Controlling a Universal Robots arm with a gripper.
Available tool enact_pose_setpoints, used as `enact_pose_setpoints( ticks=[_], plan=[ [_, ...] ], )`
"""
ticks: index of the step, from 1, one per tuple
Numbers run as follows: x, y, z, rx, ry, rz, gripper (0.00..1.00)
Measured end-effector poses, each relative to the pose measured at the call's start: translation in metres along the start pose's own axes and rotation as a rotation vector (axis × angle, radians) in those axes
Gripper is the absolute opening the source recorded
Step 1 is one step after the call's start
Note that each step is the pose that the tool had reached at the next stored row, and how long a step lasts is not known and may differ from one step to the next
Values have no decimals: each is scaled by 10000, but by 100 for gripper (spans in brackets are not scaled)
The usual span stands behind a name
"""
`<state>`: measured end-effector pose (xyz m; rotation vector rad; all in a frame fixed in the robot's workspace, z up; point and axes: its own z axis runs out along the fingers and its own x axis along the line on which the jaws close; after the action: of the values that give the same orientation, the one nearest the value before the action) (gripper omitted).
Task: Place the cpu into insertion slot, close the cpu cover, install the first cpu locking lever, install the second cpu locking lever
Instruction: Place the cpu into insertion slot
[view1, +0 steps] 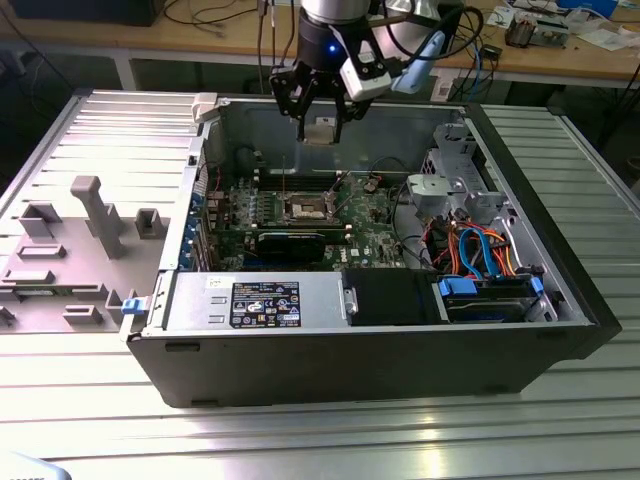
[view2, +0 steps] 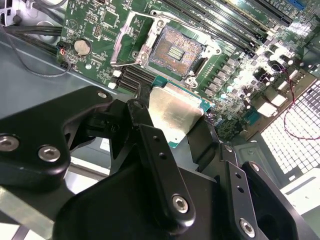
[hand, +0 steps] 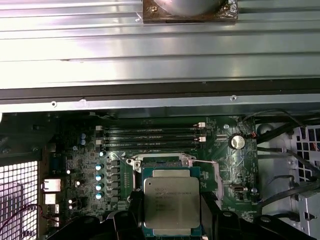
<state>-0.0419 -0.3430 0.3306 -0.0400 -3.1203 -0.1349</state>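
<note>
The jaws were clamped on two opposite edges of the cpu (hand: 171, 202). It sat between them with its metal top facing the first wrist camera. Its sides were square to the insertion slot (view2: 176, 50), which lay uncovered well beyond the jaws, the cpu cover (view2: 131, 41) open beside it.

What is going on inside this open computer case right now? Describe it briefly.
The robot arm's end effector is shut on the cpu and holds it in the air above the motherboard of the open computer case. The insertion slot lies uncovered and empty. The chip is not yet seated.
</note>
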Motion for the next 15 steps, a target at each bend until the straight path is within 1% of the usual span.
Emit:
enact_pose_setpoints(
  ticks=[6,8,9,15],
  plan=[
    [4,-2,18,-1,-1,7,55],
    [4,-2,26,-6,-28,330,55],
    [4,-3,27,-7,-33,388,55],
    [4,-3,29,-9,-43,501,55]
  ],
)
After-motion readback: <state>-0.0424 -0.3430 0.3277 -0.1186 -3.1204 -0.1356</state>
